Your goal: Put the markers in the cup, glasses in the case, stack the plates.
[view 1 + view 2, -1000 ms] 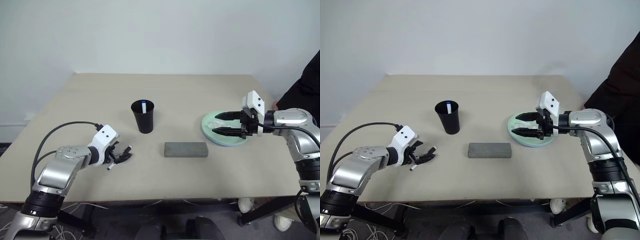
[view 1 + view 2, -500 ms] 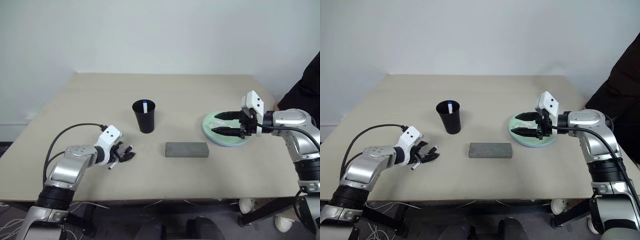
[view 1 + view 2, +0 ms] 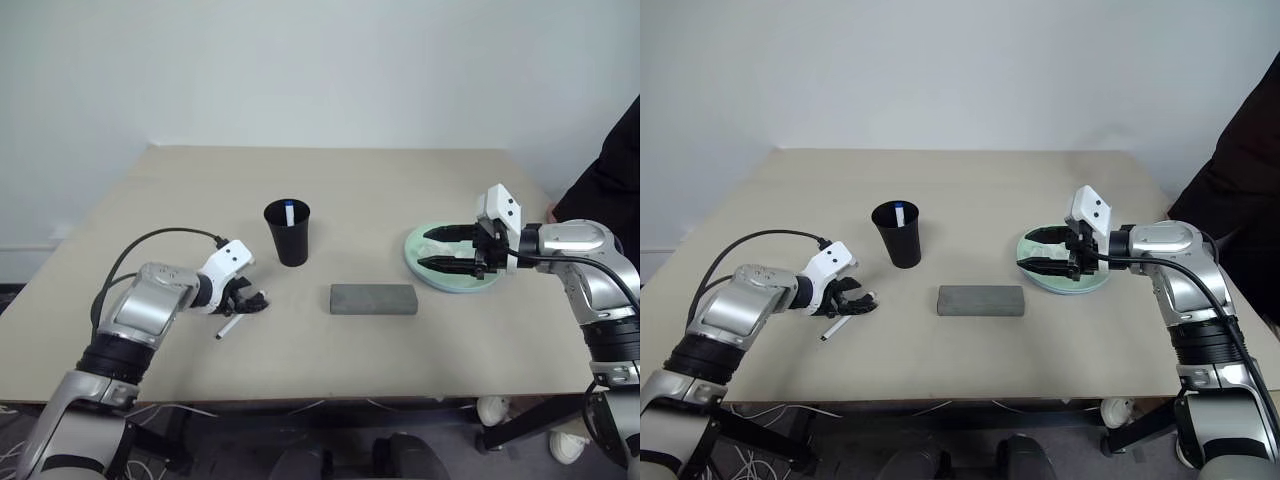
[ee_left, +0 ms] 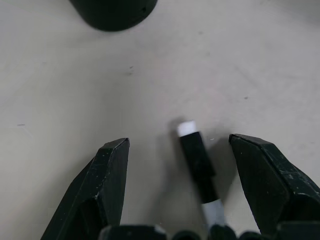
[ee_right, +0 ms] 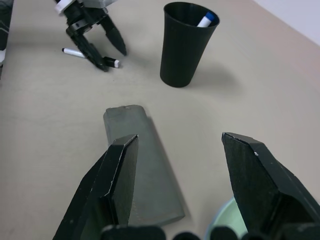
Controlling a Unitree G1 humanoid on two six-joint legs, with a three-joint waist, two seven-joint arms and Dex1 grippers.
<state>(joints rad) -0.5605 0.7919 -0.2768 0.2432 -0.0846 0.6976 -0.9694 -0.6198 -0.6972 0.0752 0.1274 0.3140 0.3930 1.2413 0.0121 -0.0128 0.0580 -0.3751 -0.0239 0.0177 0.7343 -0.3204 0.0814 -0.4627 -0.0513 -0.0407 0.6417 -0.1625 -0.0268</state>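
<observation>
The left fingers [image 4: 112, 180] are spread open on both sides of the black-capped marker [image 4: 198, 162] lying on the table [image 3: 150, 220], not squeezing it; its white end is partly hidden. The right fingers [image 5: 122, 175] hang open and empty over the plates [image 3: 415, 250], hiding part of them. At 10 o'clock from the grey case [image 3: 373, 298] stands the cup [image 3: 288, 235], with just the blue marker's tip [image 3: 288, 210] peeking out.
</observation>
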